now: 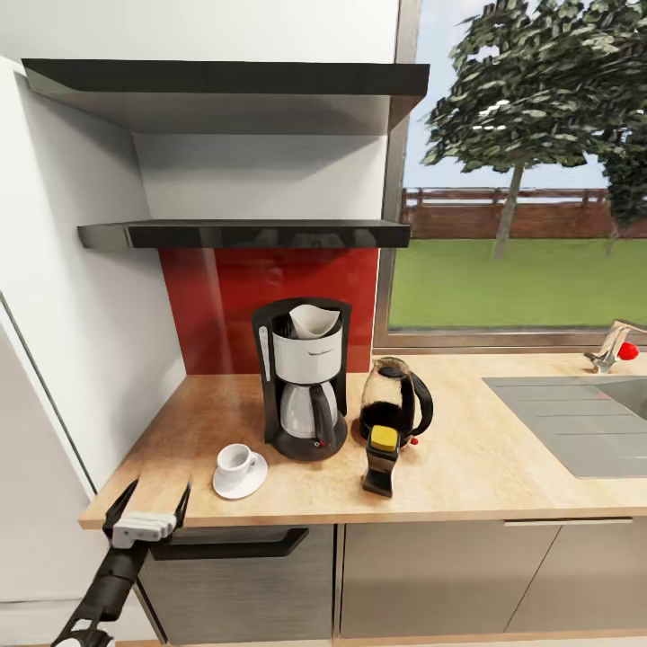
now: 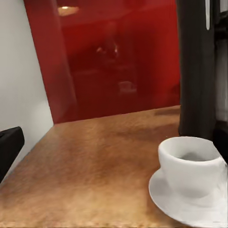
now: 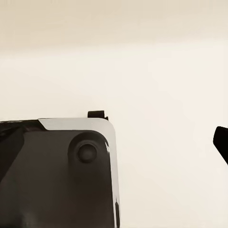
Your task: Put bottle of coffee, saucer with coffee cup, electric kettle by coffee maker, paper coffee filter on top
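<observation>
At the bench's (image 1: 503,476) front edge, we saw the left claw (image 1: 148,517) spread; the right claw's state stayed untellable. The bottle of coffee (image 1: 382,460) partly hid the glass electric kettle (image 1: 393,404).

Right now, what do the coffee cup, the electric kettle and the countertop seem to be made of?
The coffee cup looks like glazed white ceramic, smooth with soft highlights. The electric kettle seems clear glass, see-through at the body, with black, probably plastic, lid and handle. The countertop shows light wood grain; solid wood or laminate cannot be told.
</observation>
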Tool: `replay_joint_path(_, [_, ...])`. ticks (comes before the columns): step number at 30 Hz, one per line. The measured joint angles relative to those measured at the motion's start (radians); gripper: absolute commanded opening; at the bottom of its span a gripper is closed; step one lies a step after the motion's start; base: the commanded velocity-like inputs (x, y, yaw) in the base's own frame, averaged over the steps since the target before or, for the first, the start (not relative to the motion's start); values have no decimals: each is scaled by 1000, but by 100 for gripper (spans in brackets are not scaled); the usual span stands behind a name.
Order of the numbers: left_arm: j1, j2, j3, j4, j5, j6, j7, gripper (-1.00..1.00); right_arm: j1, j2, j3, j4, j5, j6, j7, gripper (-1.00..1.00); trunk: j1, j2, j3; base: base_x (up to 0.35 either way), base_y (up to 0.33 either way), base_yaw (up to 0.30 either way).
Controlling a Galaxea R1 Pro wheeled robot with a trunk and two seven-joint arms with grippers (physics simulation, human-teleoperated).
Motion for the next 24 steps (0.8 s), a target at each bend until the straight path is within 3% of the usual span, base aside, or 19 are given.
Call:
replay_joint_path(5, [76, -6, 0, 2, 45, -13, 4, 100, 0, 0, 1, 0, 1, 0, 0, 100, 0, 0, 0, 0, 0, 0])
replay_joint_path(11, [144, -7, 3, 30, 54, -15, 14, 100, 0, 0, 3, 0, 1, 0, 0, 100, 0, 0, 0, 0, 0, 0])
replay_joint_path(18, [161, -3, 5, 227, 55, -22, 29, 100, 0, 0, 3, 0, 1, 0, 0, 100, 0, 0, 0, 0, 0, 0])
replay_joint_path(24, [160, 5, 34, 436, 48, -17, 27, 100, 0, 0, 3, 0, 1, 0, 0, 100, 0, 0, 0, 0, 0, 0])
